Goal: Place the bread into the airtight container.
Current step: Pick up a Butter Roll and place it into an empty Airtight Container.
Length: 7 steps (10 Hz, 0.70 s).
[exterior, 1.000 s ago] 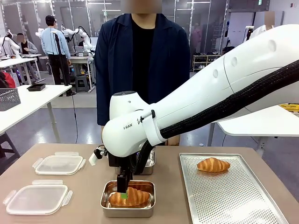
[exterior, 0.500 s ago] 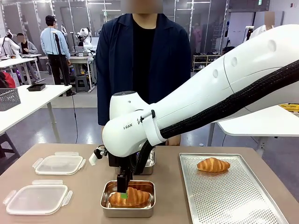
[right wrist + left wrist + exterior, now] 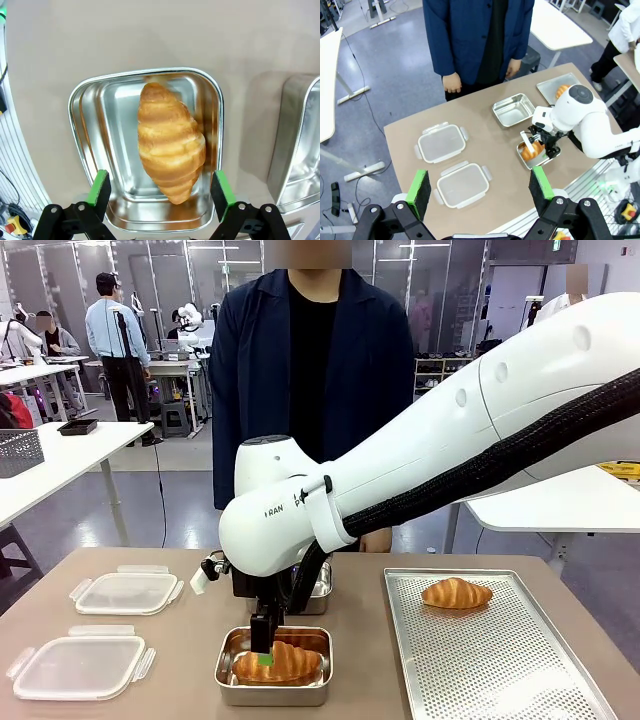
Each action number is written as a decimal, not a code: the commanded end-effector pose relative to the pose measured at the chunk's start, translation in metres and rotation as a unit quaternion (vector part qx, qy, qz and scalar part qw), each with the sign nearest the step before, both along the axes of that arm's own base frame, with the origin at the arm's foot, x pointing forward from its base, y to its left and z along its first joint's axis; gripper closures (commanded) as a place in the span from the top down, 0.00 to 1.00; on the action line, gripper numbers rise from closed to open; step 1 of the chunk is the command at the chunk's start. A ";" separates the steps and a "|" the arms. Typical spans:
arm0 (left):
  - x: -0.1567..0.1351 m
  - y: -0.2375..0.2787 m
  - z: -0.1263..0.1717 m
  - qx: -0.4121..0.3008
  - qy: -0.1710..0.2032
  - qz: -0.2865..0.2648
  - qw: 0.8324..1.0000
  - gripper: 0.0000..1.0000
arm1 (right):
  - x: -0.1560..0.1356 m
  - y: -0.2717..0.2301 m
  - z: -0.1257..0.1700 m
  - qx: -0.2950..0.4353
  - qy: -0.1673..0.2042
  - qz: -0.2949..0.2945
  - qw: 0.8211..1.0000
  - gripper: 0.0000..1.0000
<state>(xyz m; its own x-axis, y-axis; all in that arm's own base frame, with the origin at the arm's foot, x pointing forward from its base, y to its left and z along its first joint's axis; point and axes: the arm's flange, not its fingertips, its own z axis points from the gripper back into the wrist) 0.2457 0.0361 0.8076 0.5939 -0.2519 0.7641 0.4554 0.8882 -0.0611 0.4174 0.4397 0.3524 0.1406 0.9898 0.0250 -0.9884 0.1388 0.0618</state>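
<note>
Right gripper (image 3: 160,189), spread apart, hangs over the croissant (image 3: 170,145) lying in the steel container (image 3: 92,125) at lower centre; left gripper (image 3: 479,187) also apart

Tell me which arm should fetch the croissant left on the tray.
Right, probably. The right gripper hangs, jaws open, over the near container, which already holds a croissant; the tray with the other croissant lies on its side. The left gripper sits high, nearer the lids.

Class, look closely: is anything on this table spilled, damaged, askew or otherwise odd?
Nothing stands out. One croissant lies whole inside the steel container under the open right gripper, a second croissant sits on the perforated tray, and two lids lie flat on the table.
</note>
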 end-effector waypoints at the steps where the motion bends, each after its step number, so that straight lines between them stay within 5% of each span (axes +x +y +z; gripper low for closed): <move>1: 0.000 0.000 0.002 0.007 0.003 -0.005 1.000 1.00 | -0.001 0.000 0.000 0.000 -0.001 0.000 1.000 1.00; 3: 0.000 0.000 0.002 0.007 0.003 -0.005 1.000 1.00 | 0.000 0.000 0.000 0.000 0.000 0.000 1.000 1.00; 7: 0.000 0.000 0.002 0.007 0.003 -0.005 1.000 1.00 | 0.003 -0.078 0.100 0.058 -0.023 -0.110 0.992 1.00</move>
<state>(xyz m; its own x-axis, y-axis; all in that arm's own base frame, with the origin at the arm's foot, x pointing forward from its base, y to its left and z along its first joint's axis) 0.2457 0.0363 0.8077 0.5938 -0.2516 0.7643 0.4551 0.8883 -0.0613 0.4337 0.3970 0.4349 0.2862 0.9491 0.1314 -0.9582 0.2828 0.0443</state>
